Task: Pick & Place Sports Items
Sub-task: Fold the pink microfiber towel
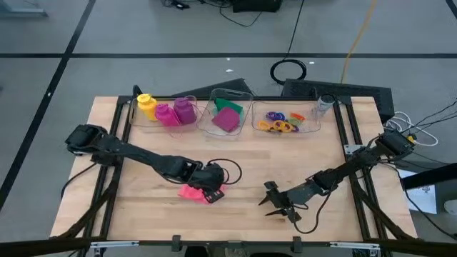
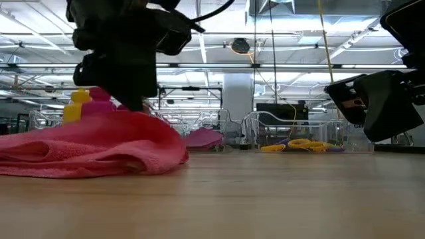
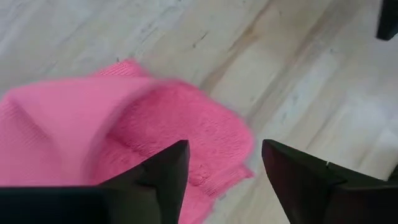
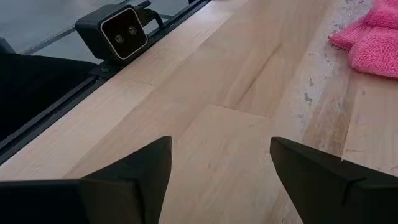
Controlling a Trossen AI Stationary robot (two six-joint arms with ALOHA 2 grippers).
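pink cloth [image 3: 124, 137] under left gripper [image 3: 224, 168], fingers apart

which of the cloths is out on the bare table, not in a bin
The pink cloth, lying under the left gripper; the green and magenta cloths sit in the middle bin.

Table [image 1: 235, 214]: light wooden butcher-block top, planks visible, with a dark metal frame [image 1: 118, 121] running along its edges. A small black camera [image 4: 118, 31] sits on the frame at the table edge.

Floor [image 1: 128, 36]: smooth grey, crossed by dark straight lines. Black cables [image 1: 289, 70] lie coiled beyond the far side of the table; a yellow cable [image 1: 355, 36] runs across the floor.

Room in the low view: high industrial ceiling with long strip lights [image 2: 219, 50] and exposed beams. A pale square column [image 2: 236, 99] stands mid-distance. Metal racks line the background.
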